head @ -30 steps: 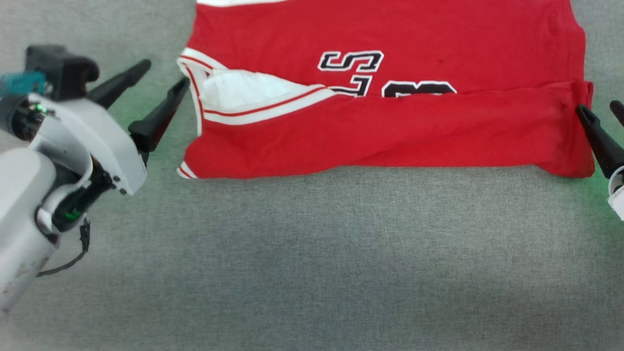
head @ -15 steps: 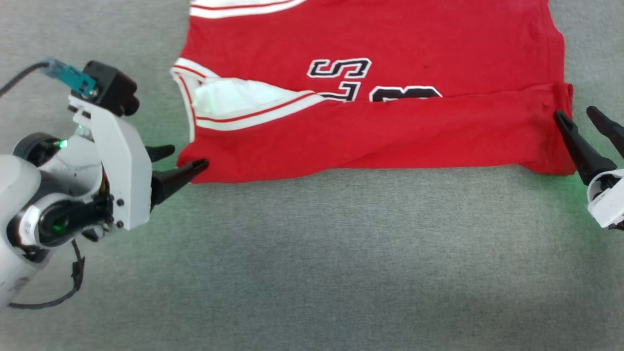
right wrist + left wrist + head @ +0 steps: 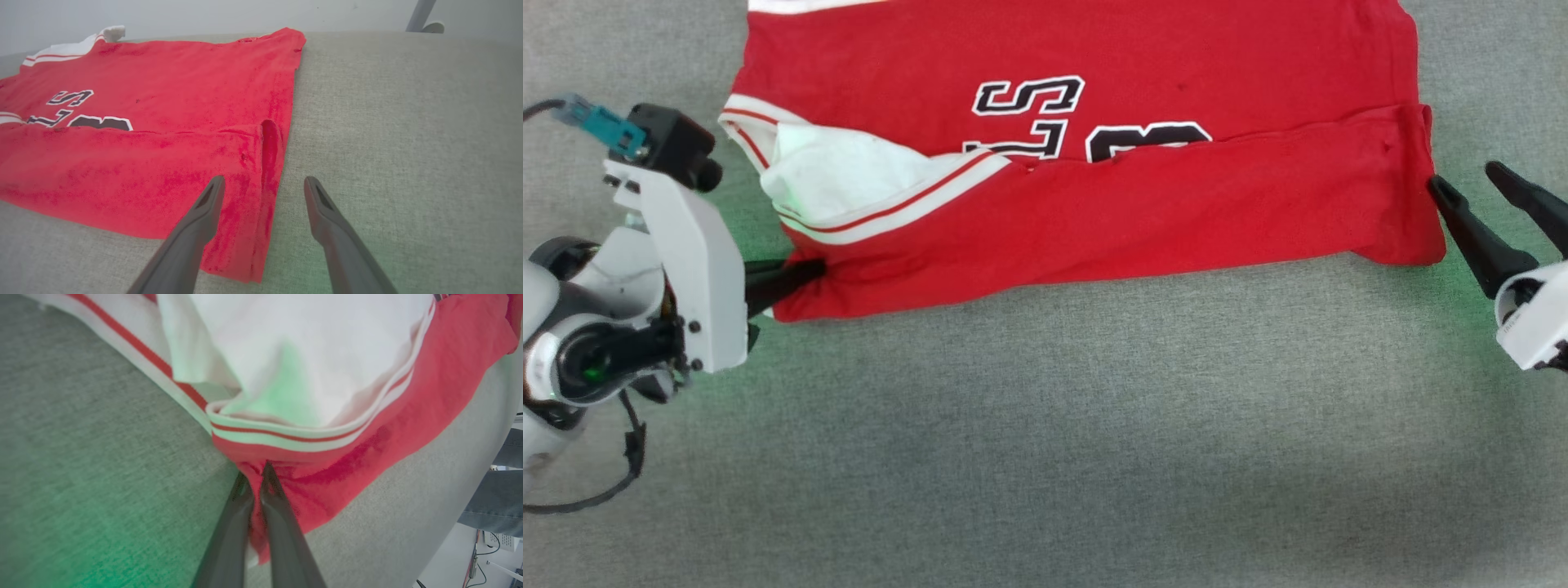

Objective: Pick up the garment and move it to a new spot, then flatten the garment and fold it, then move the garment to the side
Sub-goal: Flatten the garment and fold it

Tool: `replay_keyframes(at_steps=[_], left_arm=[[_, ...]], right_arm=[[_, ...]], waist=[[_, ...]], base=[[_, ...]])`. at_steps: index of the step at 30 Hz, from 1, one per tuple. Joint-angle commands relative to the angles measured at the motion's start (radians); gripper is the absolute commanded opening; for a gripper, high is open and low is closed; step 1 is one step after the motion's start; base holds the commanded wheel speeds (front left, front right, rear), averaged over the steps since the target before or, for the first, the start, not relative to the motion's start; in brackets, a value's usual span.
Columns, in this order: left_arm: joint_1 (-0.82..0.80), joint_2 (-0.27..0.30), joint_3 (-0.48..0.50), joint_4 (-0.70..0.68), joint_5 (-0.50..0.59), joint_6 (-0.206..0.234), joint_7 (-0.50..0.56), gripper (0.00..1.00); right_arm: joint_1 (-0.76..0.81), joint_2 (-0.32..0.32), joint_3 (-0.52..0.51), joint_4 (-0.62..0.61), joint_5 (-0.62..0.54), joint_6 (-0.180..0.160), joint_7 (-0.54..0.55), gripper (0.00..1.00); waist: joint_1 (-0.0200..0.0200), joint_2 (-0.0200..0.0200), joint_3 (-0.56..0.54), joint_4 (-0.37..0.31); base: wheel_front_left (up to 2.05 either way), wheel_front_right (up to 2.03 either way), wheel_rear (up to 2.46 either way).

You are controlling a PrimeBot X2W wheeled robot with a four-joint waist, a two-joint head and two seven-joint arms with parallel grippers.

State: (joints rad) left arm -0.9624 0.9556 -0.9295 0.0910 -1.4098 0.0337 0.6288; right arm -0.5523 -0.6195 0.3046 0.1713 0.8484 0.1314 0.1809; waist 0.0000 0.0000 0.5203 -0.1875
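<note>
Near left of the grey surface (image 3: 1045, 457), head view: left gripper (image 3: 809, 269) clenched on the near-left corner of the garment (image 3: 1094, 204).
Garment, head view: red jersey lying flat on the far half of the surface, its near long edge folded over the lower part of the number (image 3: 1147, 140); white sleeve (image 3: 849, 175) at left.
Right gripper (image 3: 1462, 174), head view: fingers spread, just beside the near-right corner, holding nothing.
Change: a second ago the left gripper stood spread and apart from the cloth, up by the sleeve; now it pinches the corner. The right gripper remains spread. The camera has also shifted.
Meaning, as a judgement: one corner is secured and the other is not; the fold needs the right gripper closed first.
Left wrist view: both fingers pressed together with red cloth between them, striped trim just beyond.
Right wrist view: fingers straddle the garment's right edge, one over cloth and one over bare surface.
Count: one garment, two grippers, four fingers.
</note>
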Motion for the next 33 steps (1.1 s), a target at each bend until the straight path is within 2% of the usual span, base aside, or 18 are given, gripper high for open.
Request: replay_keyframes(at_steps=[1, 8, 11, 15, 16, 17, 18, 19, 25, 33], left_arm=[[0.045, -0.033, -0.032, 0.003, 0.004, -0.006, 0.002, 0.0], [0.035, -0.074, -0.035, -0.004, 0.019, -0.028, -0.027, 0.0], [0.029, -0.088, -0.027, -0.008, 0.027, -0.036, -0.05, 0.0], [0.02, -0.112, -0.028, 0.004, 0.04, -0.046, -0.071, 0.0], [0.02, -0.117, -0.03, 0.009, 0.041, -0.049, -0.074, 0.0], [0.021, -0.122, -0.032, 0.014, 0.043, -0.05, -0.076, 0.0], [0.023, -0.126, -0.034, 0.018, 0.045, -0.055, -0.08, 0.0], [0.026, -0.129, -0.034, 0.023, 0.046, -0.059, -0.084, 0.0], [0.06, -0.119, -0.018, 0.023, 0.035, -0.079, -0.134, 0.0], [0.158, -0.029, -0.001, -0.111, 0.027, -0.059, -0.208, 0.0]], right_arm=[[-0.027, -0.013, 0.027, -0.008, 0.0, -0.002, 0.036, 1.0], [-0.118, -0.115, 0.179, -0.012, 0.036, -0.002, 0.36, 1.0], [-0.159, -0.122, 0.217, 0.013, 0.034, -0.002, 0.459, 1.0], [-0.197, -0.104, 0.247, 0.055, 0.017, -0.002, 0.51, 1.0], [-0.201, -0.099, 0.25, 0.061, 0.014, -0.002, 0.51, 0.83], [-0.204, -0.096, 0.253, 0.063, 0.013, -0.002, 0.501, 0.43], [-0.205, -0.094, 0.254, 0.061, 0.015, -0.002, 0.49, 0.07], [-0.203, -0.095, 0.25, 0.06, 0.02, -0.002, 0.476, 0.0], [-0.156, -0.143, 0.22, 0.047, 0.045, -0.002, 0.409, 0.0], [-0.058, -0.236, 0.236, -0.051, 0.071, -0.002, 0.407, 0.0]], waist=[[0.0, 0.0, -0.001, 0.0], [0.0, 0.0, -0.002, 0.034], [0.0, 0.0, 0.008, 0.047], [0.0, 0.0, 0.018, 0.064], [0.0, 0.0, 0.018, 0.067], [0.0, 0.0, 0.017, 0.07], [0.0, 0.0, 0.014, 0.073], [0.0, 0.0, 0.009, 0.076], [0.0, 0.0, -0.047, 0.091], [0.0, 0.0, -0.111, 0.105]], base=[[0.0, 0.0, 0.0], [0.0, 0.0, 0.0], [0.0, 0.0, 0.0], [0.0, 0.0, 0.0], [0.0, 0.0, 0.0], [0.0, 0.0, 0.0], [0.0, 0.0, 0.0], [0.0, 0.0, 0.0], [0.0, 0.0, 0.0], [0.0, 0.0, 0.0]])
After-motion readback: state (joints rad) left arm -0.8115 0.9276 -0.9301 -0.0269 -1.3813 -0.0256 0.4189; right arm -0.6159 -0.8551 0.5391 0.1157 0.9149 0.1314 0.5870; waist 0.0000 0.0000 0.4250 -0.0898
